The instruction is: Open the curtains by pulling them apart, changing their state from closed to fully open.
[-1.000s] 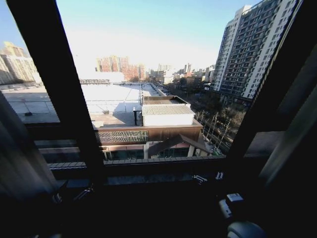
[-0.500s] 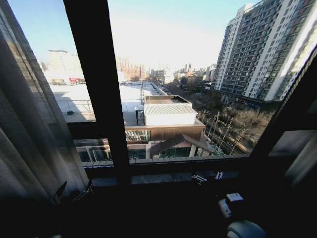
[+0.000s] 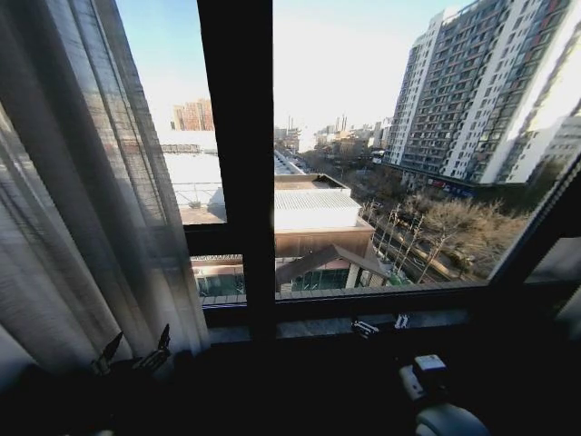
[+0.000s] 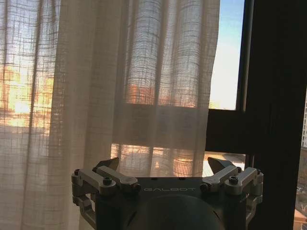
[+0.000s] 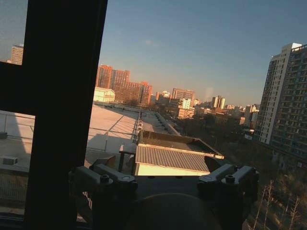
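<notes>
We see the sheer white, loosely woven pleated curtain panel (image 4: 110, 81) hanging just ahead of our left gripper (image 4: 167, 167), beside the black window frame bar (image 4: 276, 96). It looks light and limp; we'd pinch its free vertical edge. Both the left and the right gripper (image 5: 163, 172) are spread wide, holding nothing.

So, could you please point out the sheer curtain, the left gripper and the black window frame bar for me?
sheer curtain (image 4: 96, 86), left wrist view, pleated fabric.
left gripper (image 4: 165, 167), left wrist view, midway between its open fingertips.
black window frame bar (image 3: 238, 154), head view, vertical post.
</notes>
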You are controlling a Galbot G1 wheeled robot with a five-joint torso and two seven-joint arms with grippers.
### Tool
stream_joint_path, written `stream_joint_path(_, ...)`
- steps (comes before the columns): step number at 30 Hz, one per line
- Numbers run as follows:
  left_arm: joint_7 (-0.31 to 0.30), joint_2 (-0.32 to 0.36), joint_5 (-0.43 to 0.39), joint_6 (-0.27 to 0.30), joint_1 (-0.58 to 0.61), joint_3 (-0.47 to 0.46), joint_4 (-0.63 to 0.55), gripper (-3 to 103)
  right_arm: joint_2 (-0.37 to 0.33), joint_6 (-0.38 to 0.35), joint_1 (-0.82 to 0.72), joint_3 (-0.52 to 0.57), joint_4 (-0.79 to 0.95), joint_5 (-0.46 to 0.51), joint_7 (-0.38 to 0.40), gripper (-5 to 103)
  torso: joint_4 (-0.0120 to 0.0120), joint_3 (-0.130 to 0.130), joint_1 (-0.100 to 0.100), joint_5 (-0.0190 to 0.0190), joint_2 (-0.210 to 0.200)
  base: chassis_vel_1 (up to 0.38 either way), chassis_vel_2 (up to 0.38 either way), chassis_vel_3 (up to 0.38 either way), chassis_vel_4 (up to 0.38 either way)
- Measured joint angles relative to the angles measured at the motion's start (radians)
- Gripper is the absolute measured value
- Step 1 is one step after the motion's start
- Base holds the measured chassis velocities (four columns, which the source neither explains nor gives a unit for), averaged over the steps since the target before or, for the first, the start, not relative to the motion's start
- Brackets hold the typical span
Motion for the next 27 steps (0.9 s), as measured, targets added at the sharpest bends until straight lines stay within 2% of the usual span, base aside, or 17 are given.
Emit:
stream_joint_path(4,-0.008,0.040,-0.018,0.022,-0.018,-0.010,0.000,100,-0.001,-0.012,-0.001,0.002,0.009,0.000,-0.007,100,0.0005,0.000,0.000,-0.0001,0.000,0.245,0.216,-0.208,-0.192)
stream_joint_path(9,-0.041,0.100,-0.030,0.041,-0.059,-0.007,0.000,100,-0.009,-0.014,-0.004,0.009,0.016,0.003,0.008,100,0.0000,0.000,0.000,-0.0001,0.000,0.041,0.052,-0.059,-0.066)
stream_joint_path(11,-0.062,0.151,-0.039,0.057,-0.088,-0.002,0.000,100,-0.032,-0.015,-0.015,0.020,0.023,0.023,0.018,100,0.0001,0.000,0.000,0.0015,0.000,0.000,0.000,0.000,0.000)
stream_joint_path(13,-0.066,0.164,-0.043,0.061,-0.097,-0.002,0.003,100,-0.037,-0.015,-0.018,0.022,0.024,0.027,0.020,100,0.0001,0.000,0.000,0.0018,0.000,0.000,0.000,0.000,0.000)
stream_joint_path(16,-0.111,0.229,-0.084,0.089,-0.149,-0.001,0.045,100,-0.056,-0.015,-0.023,0.028,0.019,0.039,0.036,100,-0.0001,0.000,0.000,0.0011,0.000,-0.032,-0.047,0.056,0.042)
stream_joint_path(17,-0.111,0.229,-0.084,0.089,-0.149,-0.001,0.045,100,-0.056,-0.015,-0.023,0.028,0.019,0.039,0.036,100,-0.0001,0.000,0.000,0.0011,0.000,-0.023,-0.054,0.047,0.046)
stream_joint_path(21,-0.153,0.309,-0.109,0.103,-0.194,-0.001,0.091,100,-0.071,-0.014,-0.038,0.019,0.002,0.039,0.050,100,0.0001,0.000,0.000,-0.0002,0.000,0.001,-0.014,0.012,0.003)
stream_joint_path(23,-0.169,0.322,-0.118,0.111,-0.206,-0.002,0.095,100,-0.073,-0.012,-0.040,0.016,-0.004,0.035,0.051,100,0.0002,0.000,0.000,-0.0003,0.000,0.000,0.000,0.000,0.000)
stream_joint_path(26,-0.227,0.357,-0.156,0.139,-0.260,0.004,0.117,100,-0.073,0.001,-0.033,0.005,-0.035,0.018,0.051,100,0.0003,0.000,0.000,0.0002,0.000,0.000,0.000,0.000,0.000)
stream_joint_path(27,-0.227,0.357,-0.156,0.139,-0.260,0.004,0.117,100,-0.073,0.001,-0.033,0.005,-0.035,0.018,0.051,100,0.0003,0.000,0.000,0.0002,0.000,0.000,0.000,0.000,0.000)
